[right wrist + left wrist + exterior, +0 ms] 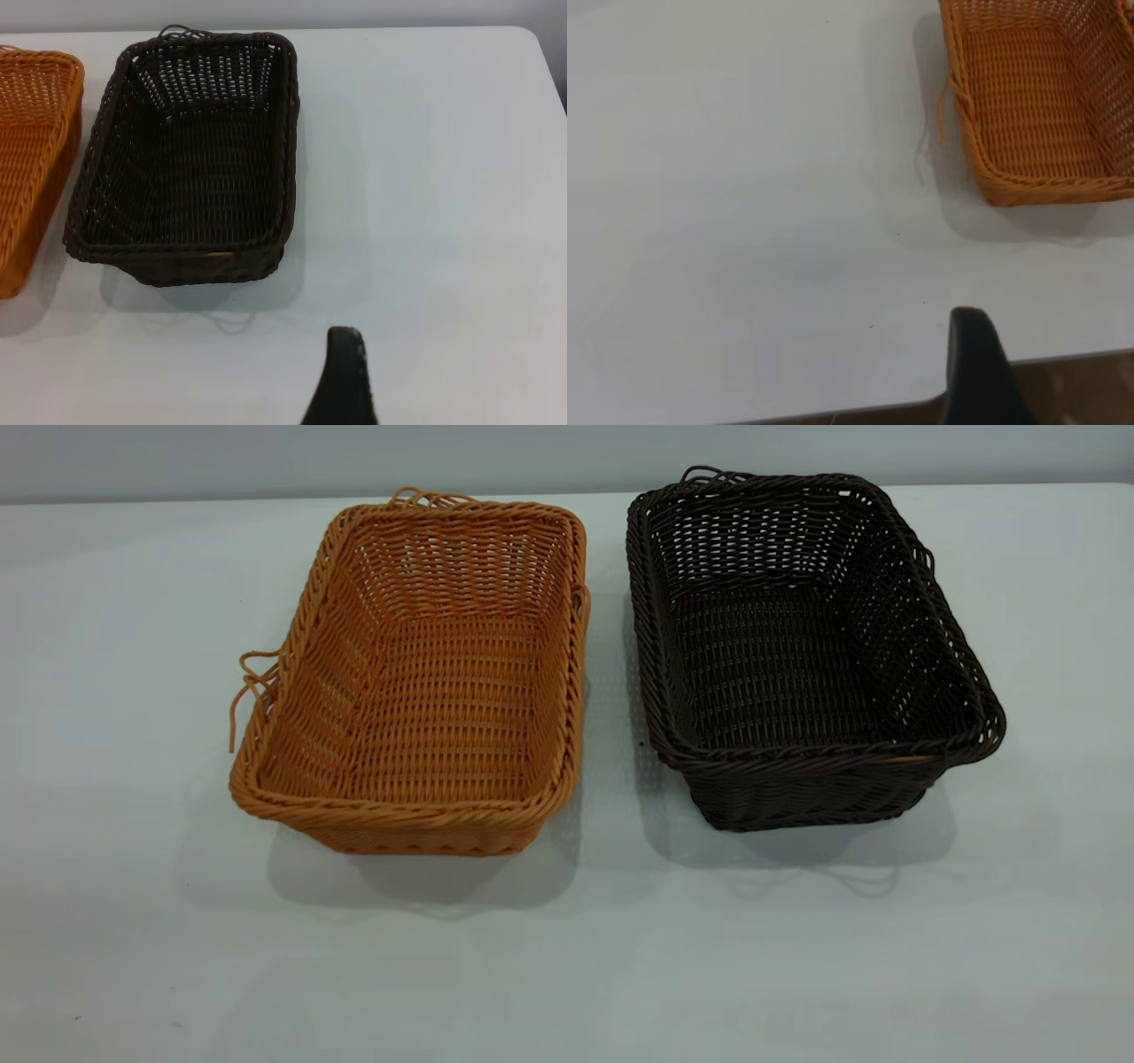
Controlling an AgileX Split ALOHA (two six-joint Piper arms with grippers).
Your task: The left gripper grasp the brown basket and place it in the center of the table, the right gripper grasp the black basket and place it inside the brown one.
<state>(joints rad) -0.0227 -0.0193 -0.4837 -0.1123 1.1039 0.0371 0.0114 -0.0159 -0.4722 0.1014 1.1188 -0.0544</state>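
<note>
While you look from the exterior view, you have the brown basket [416, 682] and the black basket [802, 646] standing upright side by side on the table [133, 691], near each other with a narrow strip of tabletop between them. You see the brown one at the left of this view, with loose strand loops [252, 682] hanging off its outer side, and the black one at the right. Both are empty, and neither arm shows in this view.

From the left wrist view, you see the brown basket [1041, 102] partly cut off by the picture's edge, resting on the table [744, 195] well apart from the left gripper [979, 367]. Only one dark finger of that gripper shows, above the table's near edge, holding nothing you can see; you cannot tell how wide its claw stands.

From the right wrist view, you see the black basket [190, 159] whole, with a slice of the brown basket [31, 150] just beside it. One dark finger of the right gripper [344, 381] pokes in, apart from the black basket and clear of it; you cannot tell its claw's width here either.
</note>
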